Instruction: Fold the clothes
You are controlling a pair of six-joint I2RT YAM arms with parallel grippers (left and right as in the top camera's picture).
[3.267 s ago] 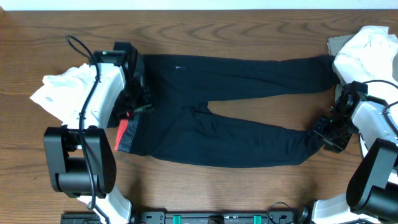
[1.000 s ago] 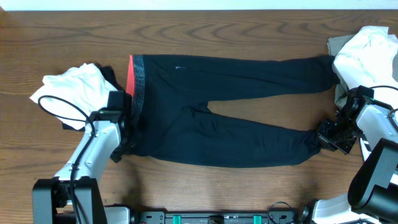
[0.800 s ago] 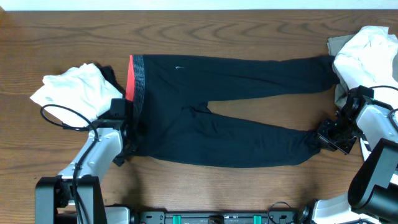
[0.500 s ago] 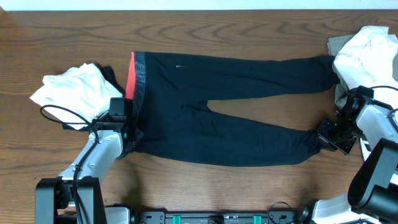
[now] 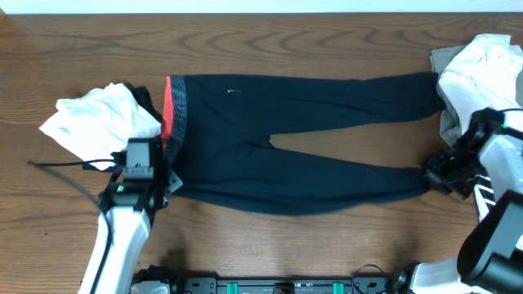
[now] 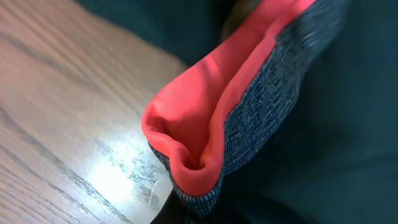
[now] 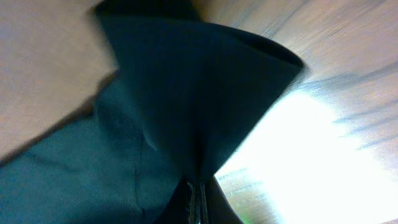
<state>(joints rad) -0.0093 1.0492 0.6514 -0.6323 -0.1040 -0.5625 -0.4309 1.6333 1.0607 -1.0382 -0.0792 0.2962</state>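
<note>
**Lengthwise fold, grasp made.** Our left fingers [image 5: 167,181] are clamped on the near corner of the red-and-grey waistband [image 6: 205,143]. Our right fingers [image 5: 433,173] are pinched shut on the near leg's cuff [image 7: 186,93]. Between them the near edge of the black pants [image 5: 310,155] is lifted off the counter [image 5: 327,41]. We should carry both ends together, keep the cloth taut, and lay the near leg squarely over the far one. The path should stay clear of the white top [image 5: 98,122] and the white pile [image 5: 482,69] beyond the fingers.

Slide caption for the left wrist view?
Left gripper shut on the red-and-grey waistband of black fabric leggings, over the wooden table.
</note>
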